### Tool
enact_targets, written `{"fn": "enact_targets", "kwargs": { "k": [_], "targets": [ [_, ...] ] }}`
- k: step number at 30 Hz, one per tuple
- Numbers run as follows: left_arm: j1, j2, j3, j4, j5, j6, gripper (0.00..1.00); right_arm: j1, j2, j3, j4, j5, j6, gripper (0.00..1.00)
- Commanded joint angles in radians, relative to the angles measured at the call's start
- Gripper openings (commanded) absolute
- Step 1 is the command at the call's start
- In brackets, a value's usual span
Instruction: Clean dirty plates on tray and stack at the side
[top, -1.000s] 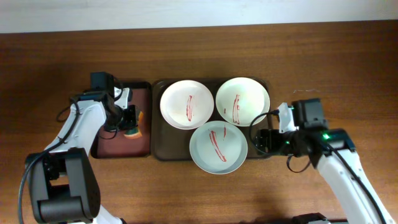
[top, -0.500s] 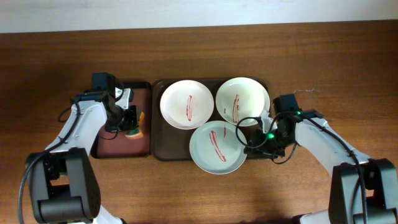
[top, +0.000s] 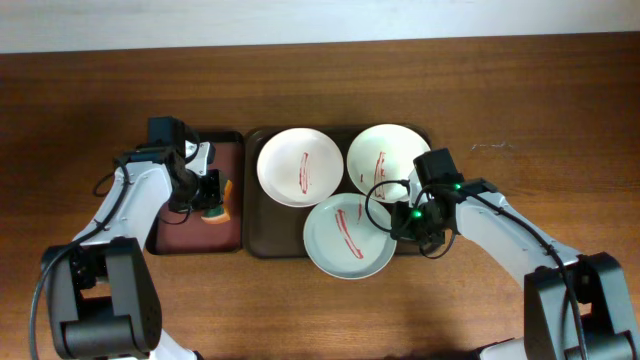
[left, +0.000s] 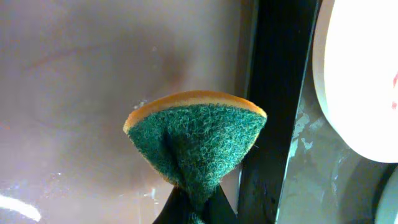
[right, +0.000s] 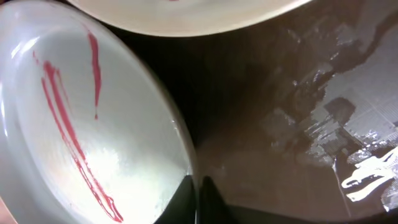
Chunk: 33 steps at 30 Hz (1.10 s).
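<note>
Three white plates with red streaks lie on the dark brown tray (top: 254, 215): one back left (top: 300, 167), one back right (top: 385, 160), one in front (top: 345, 238). The front plate overhangs the tray's near edge. My right gripper (top: 400, 222) is shut on this plate's right rim; in the right wrist view the fingertips (right: 198, 196) pinch the rim of the front plate (right: 81, 124), one finger inside and one outside. My left gripper (top: 207, 195) hangs over the narrow reddish tray (top: 185, 235), shut on a green and orange sponge (left: 196, 140).
The reddish tray's black rim (left: 280, 93) separates the sponge from the back left plate (left: 364, 74). The back right plate (right: 186, 15) lies just beyond the held rim. Bare wooden table (top: 560, 120) surrounds both trays.
My right gripper has swung left from the tray's right end to the front plate's right rim and shut on it. The left arm and sponge have stayed put.
</note>
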Motion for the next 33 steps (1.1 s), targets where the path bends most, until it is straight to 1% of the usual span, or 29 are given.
{"fn": "enact_targets", "kwargs": {
  "k": [1, 5, 9, 12, 15, 18, 25, 30, 33],
  "targets": [
    [-0.003, -0.020, 0.008, 0.007, 0.018, -0.010, 0.00, 0.009, 0.005, 0.016, 0.008, 0.017, 0.008, 0.04],
    [-0.003, -0.058, 0.047, 0.006, 0.018, -0.010, 0.00, 0.009, 0.004, 0.016, 0.051, 0.028, 0.008, 0.04],
    [-0.003, -0.180, 0.051, 0.025, 0.018, -0.010, 0.00, 0.009, 0.004, 0.016, 0.055, 0.034, 0.008, 0.04],
    [-0.003, -0.282, 0.051, 0.077, -0.006, -0.010, 0.00, 0.009, 0.004, 0.016, 0.055, 0.039, 0.008, 0.04],
    [-0.003, -0.366, 0.051, 0.150, -0.093, -0.010, 0.00, 0.009, 0.004, 0.016, 0.055, 0.039, 0.008, 0.04],
    [-0.003, -0.409, 0.051, 0.209, -0.092, -0.010, 0.00, 0.009, 0.004, 0.016, 0.056, 0.043, 0.008, 0.04],
    [-0.003, -0.508, 0.051, 0.286, -0.092, -0.010, 0.00, 0.009, 0.004, 0.016, 0.056, 0.043, 0.008, 0.04],
    [-0.003, -0.509, 0.048, 0.273, -0.092, -0.010, 0.00, 0.009, 0.004, 0.016, 0.056, 0.043, 0.008, 0.04],
    [-0.003, -0.469, 0.043, 0.194, -0.092, -0.010, 0.00, 0.009, 0.004, 0.016, 0.056, 0.043, 0.008, 0.04]
  ]
}}
